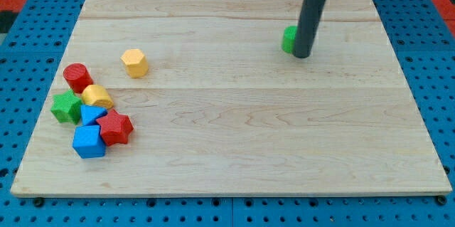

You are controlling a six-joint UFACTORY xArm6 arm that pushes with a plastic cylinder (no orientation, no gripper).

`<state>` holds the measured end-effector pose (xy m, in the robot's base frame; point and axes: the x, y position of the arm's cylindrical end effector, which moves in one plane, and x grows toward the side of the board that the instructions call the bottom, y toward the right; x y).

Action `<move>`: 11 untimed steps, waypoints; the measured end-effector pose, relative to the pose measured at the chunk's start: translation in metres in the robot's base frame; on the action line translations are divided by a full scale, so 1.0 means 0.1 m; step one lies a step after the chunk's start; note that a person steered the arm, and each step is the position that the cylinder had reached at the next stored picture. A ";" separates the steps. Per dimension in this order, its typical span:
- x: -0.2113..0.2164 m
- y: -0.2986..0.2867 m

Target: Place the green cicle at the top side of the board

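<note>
We see my tip [301, 55] touching the right side of the green circle [288, 39] near the tabletop's [234, 149] top edge; we have no fingers.

A lab bench: pale wooden board [234, 149] on blue perforated mounting plate [28, 20]; small coloured blocks [89, 113].

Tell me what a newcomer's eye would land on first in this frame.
First the dark rod coming down at the view's top right, my tip right beside the green circle, which it partly hides. Next, the huddle of blocks at the view's left edge: red cylinder, green star, yellow block, red star and blue cube. A yellow hexagon sits alone just right of that huddle.
</note>
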<state>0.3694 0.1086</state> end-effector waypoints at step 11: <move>0.42 -0.47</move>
